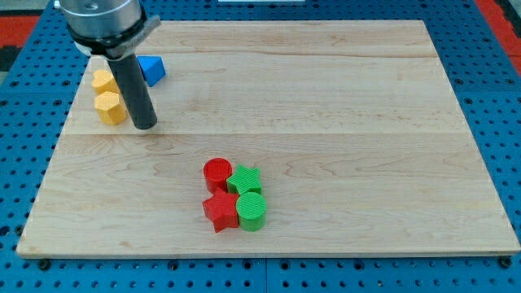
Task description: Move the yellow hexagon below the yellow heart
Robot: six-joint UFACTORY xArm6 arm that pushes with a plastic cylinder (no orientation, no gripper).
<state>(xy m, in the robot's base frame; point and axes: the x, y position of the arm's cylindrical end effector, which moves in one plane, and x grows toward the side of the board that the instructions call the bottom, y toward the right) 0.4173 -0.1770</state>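
Observation:
The yellow hexagon (110, 107) lies near the board's upper left. The yellow heart (102, 80) lies just above it, touching or nearly touching it. My tip (144, 125) rests on the board just right of the hexagon, slightly lower than its middle, with a thin gap or light contact. The rod rises from there to the arm's head at the view's top left and hides part of the blue block.
A blue triangular block (152, 69) lies right of the heart, behind the rod. A cluster sits at lower centre: red cylinder (217, 173), green star (244, 180), red star (220, 211), green cylinder (251, 211). The wooden board (342, 122) lies on a blue pegboard.

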